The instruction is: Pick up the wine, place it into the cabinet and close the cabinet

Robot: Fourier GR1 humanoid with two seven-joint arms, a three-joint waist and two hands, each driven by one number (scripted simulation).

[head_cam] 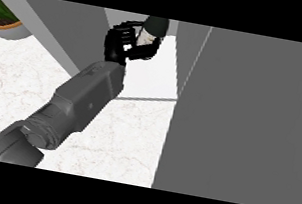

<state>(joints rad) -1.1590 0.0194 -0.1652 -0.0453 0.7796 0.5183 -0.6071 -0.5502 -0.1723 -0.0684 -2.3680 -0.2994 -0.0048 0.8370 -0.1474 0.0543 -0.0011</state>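
The wine bottle (pixel 152 29) is dark with a pale label, held roughly upright inside the open cabinet (pixel 150 81), at the far middle of the scene. The cabinet's large grey door (pixel 255 122) stands open at right.

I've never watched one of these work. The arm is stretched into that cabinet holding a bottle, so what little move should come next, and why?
Probably lower the wine bottle onto the cabinet's white shelf and let go. The left hand is curled round it, already inside the opening beside the open grey door.
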